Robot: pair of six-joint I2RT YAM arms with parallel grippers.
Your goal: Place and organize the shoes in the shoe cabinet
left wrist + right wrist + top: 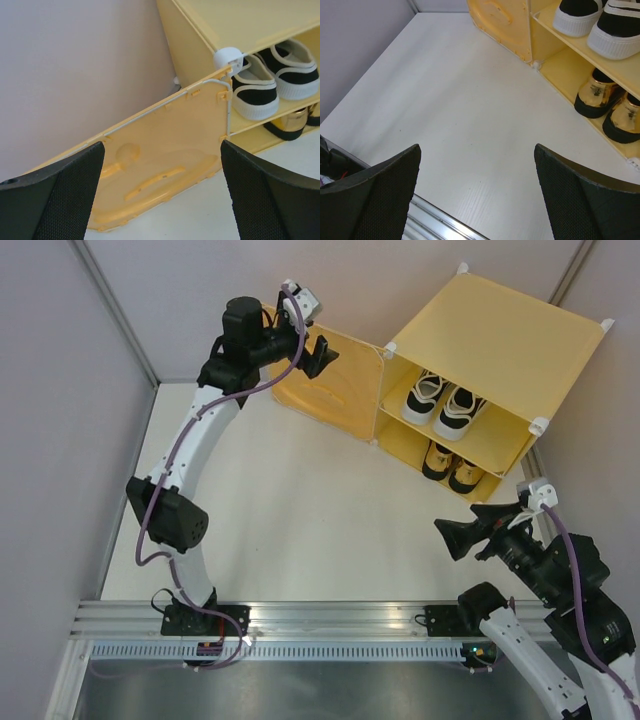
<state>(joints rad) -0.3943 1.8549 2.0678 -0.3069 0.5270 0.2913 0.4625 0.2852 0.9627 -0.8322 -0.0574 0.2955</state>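
Note:
The yellow shoe cabinet (500, 335) stands at the back right with its door (325, 390) swung open to the left. Two white sneakers (442, 405) sit side by side on the inner shelf, and the two gold loafers (450, 468) sit below them on the cabinet floor. My left gripper (320, 353) hangs open in front of the door's inner face (150, 150), holding nothing. My right gripper (475, 533) is open and empty above the white table, near the cabinet's front corner. The right wrist view shows the sneakers (577, 17) and the loafers (597, 95).
Grey walls close in the table (300, 520) at the back and left. An aluminium rail (330, 620) with both arm bases runs along the near edge. The open door lies close to the back wall.

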